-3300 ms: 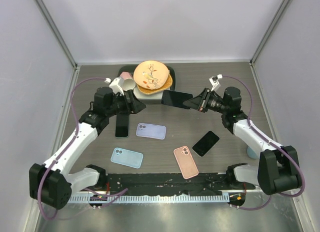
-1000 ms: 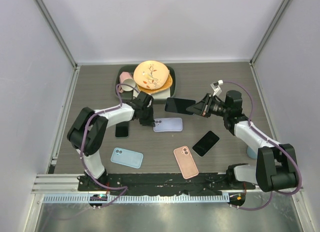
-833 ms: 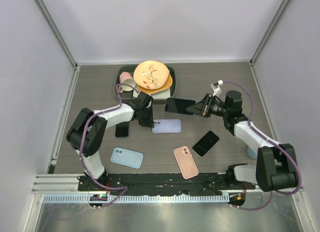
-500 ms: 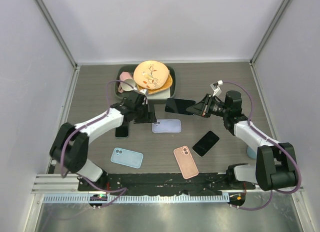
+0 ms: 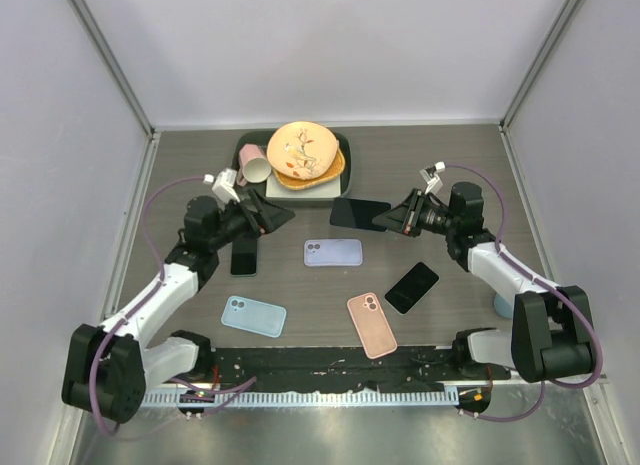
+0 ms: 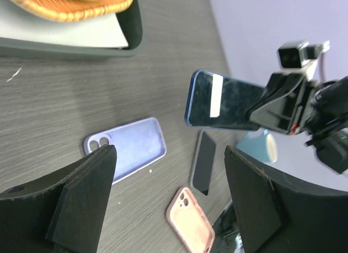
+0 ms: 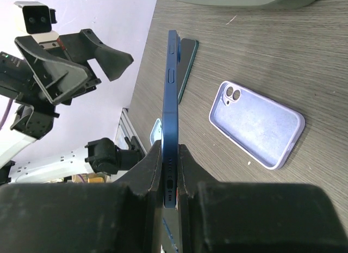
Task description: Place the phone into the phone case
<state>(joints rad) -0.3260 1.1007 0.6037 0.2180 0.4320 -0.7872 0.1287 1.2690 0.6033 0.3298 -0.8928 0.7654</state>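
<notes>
- We see the right gripper [image 5: 388, 220] clenched on one short end of the dark blue phone [image 5: 356, 212], which is off the table at centre-right of the top view. In the right wrist view the phone [image 7: 171, 95] shows edge-on, pinched between the two fingers.
- The left gripper [image 5: 278, 214] hangs released with nothing in it, at left of centre. Its own camera shows both fingers spread wide apart.
- The lavender phone case [image 5: 332, 252] lies flat on the table at mid-frame with its hollow side up and its camera cut-out at its left end.
- The case lies just below and slightly left of the phone's free end in the top view. Both long axes run roughly left to right, so they are close to parallel.
- We judge the phone must go down and a little left, then be laid flat into the hollow.
- The two grippers look about equally near the case. The left one could pin it down.
- A pink case [image 5: 371, 324] and a black phone [image 5: 412, 287] lie lower in the frame, apart from this.
</notes>
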